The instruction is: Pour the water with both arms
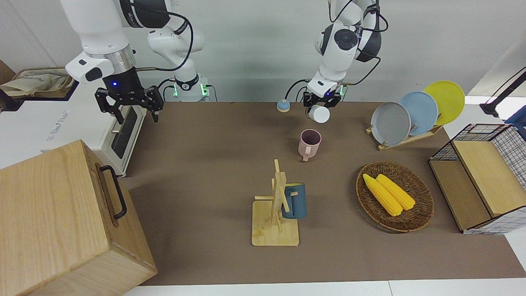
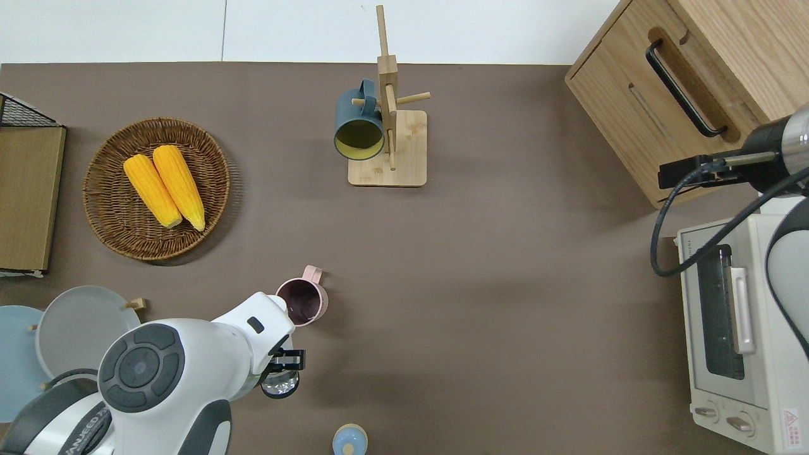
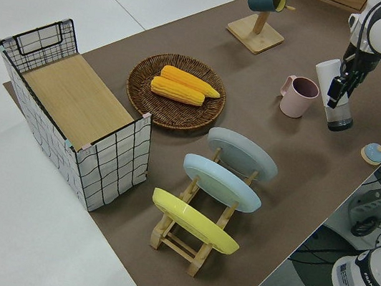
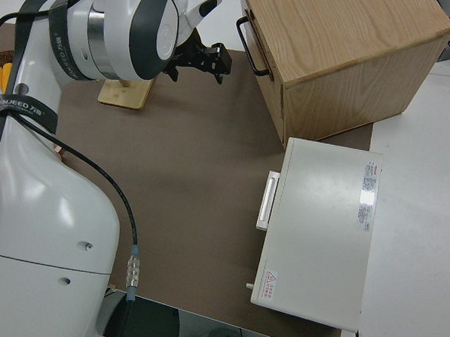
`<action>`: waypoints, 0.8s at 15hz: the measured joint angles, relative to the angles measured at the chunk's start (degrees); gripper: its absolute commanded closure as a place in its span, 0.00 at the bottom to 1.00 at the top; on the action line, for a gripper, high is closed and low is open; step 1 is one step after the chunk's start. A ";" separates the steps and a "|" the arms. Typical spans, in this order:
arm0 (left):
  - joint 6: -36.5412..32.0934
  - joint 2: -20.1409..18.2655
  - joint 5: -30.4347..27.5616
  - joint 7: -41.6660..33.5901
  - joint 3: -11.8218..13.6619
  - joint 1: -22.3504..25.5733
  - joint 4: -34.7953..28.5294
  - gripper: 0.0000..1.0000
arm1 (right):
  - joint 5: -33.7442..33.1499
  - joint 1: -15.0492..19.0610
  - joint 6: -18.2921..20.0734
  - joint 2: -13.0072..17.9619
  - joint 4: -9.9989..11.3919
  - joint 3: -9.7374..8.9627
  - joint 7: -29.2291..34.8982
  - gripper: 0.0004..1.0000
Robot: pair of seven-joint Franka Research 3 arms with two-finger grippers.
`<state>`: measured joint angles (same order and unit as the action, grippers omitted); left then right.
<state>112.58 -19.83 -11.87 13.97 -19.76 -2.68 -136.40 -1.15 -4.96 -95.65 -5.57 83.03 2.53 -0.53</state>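
**Two arms, one at work: bottle tilted toward cup**

My left pincer [image 1: 321, 103] is clamped on a mostly white bottle [image 3: 336, 93], held over the surface near its robot-side edge. The pink cup [image 2: 303, 301] stands just farther out, mouth up. The bottle's long axis leans toward it, mouth not yet over the rim, I judge. My right pincer [image 1: 129, 107], fingers spread, is parked.

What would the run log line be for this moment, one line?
left gripper: shut on mostly white bottle, tilted beside pink mug | bottle cap: on table | right gripper: open, holding nothing | pour: not yet visible
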 measured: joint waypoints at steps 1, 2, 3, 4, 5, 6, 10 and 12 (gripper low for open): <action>1.11 -0.36 -0.14 0.19 0.10 0.02 -0.44 1.00 | 0.00 0.00 0.00 0.00 0.00 0.00 0.00 0.01; 2.32 -0.84 -0.28 0.29 0.24 0.03 -0.93 1.00 | 0.00 0.00 0.00 0.00 0.00 0.00 0.00 0.01; 3.31 -1.39 -0.40 0.47 0.35 0.05 -1.36 1.00 | 0.00 0.00 0.00 0.00 0.00 0.00 0.00 0.01; 4.20 -1.97 -0.43 0.68 0.44 0.07 -1.79 1.00 | 0.00 0.00 0.00 0.00 0.00 0.00 0.00 0.01; 5.17 -2.54 -0.45 0.85 0.52 0.09 -2.28 1.00 | 0.00 0.00 0.00 0.00 0.00 0.00 0.00 0.01; 6.08 -2.98 -0.47 1.02 0.58 0.15 -2.69 1.00 | 0.00 0.00 0.00 0.00 0.00 0.00 0.00 0.01; 10.11 -3.62 -0.49 1.37 0.78 2.47 -3.53 1.00 | 0.00 0.00 0.00 0.00 0.00 0.00 0.00 0.01; 12.72 -3.61 -0.49 1.35 0.83 4.86 -3.54 1.00 | 0.00 0.00 0.00 0.00 0.00 0.00 0.00 0.01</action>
<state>125.29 -23.44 -12.36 15.33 -18.93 2.18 -139.94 -1.15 -4.96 -95.65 -5.57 83.03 2.53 -0.53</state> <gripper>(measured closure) 0.370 0.004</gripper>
